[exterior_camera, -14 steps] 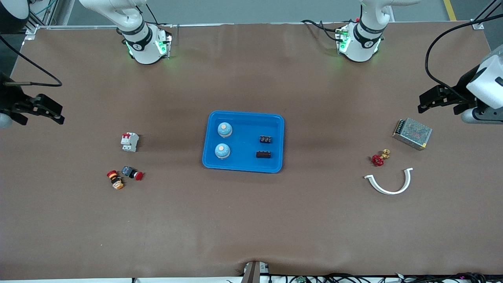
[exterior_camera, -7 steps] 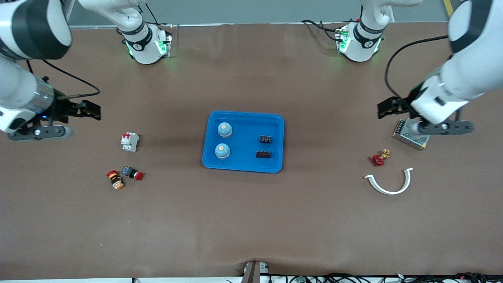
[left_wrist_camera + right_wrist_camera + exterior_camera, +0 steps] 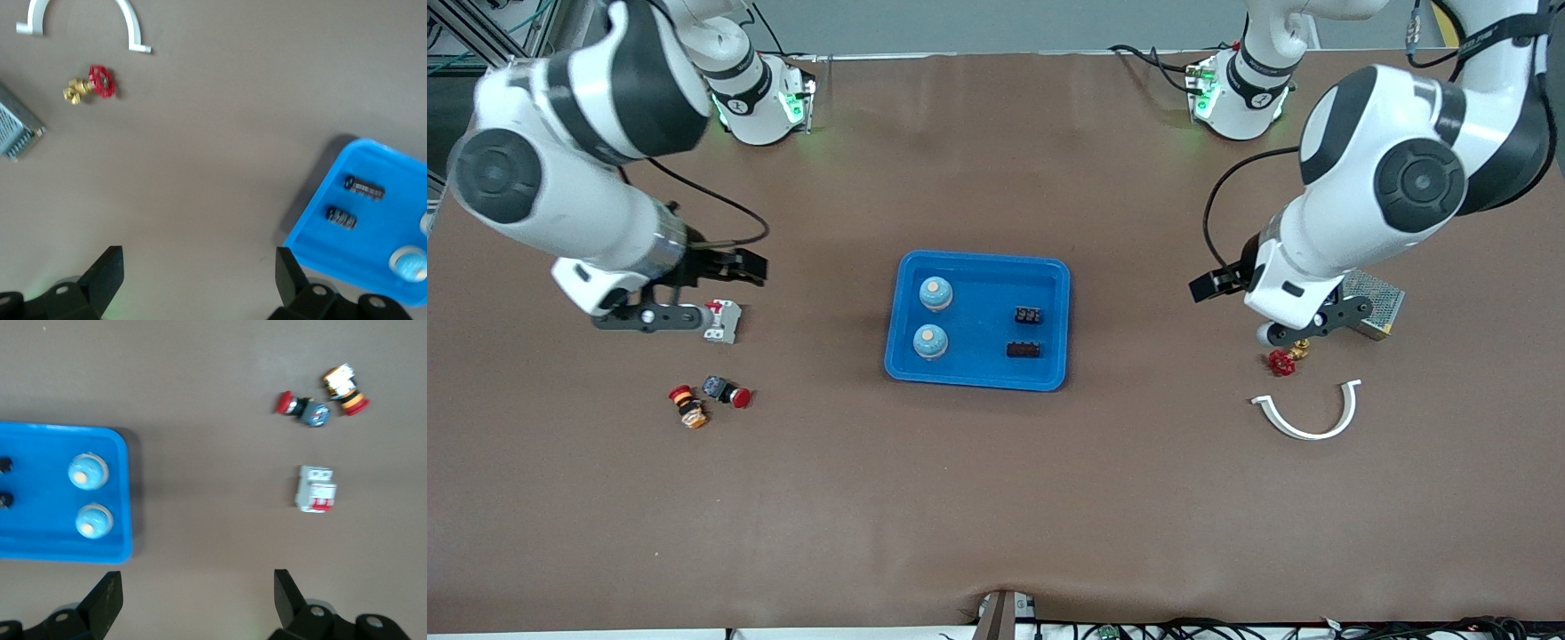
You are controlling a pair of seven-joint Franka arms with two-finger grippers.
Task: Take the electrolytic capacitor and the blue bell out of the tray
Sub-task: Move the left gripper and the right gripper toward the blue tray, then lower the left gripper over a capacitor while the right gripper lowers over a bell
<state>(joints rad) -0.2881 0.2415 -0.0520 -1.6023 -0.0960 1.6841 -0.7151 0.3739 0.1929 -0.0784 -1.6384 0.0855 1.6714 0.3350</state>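
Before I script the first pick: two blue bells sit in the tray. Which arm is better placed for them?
Probably right. The blue bells sit at the tray's end toward the right arm, where the right gripper hangs open; the left gripper is toward the capacitors' end.

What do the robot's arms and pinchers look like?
Both arms are fat white tubes with black rings and round black joint caps. Black cables loop along them, and green lights glow at their bases. The left gripper and right gripper have black fingers.
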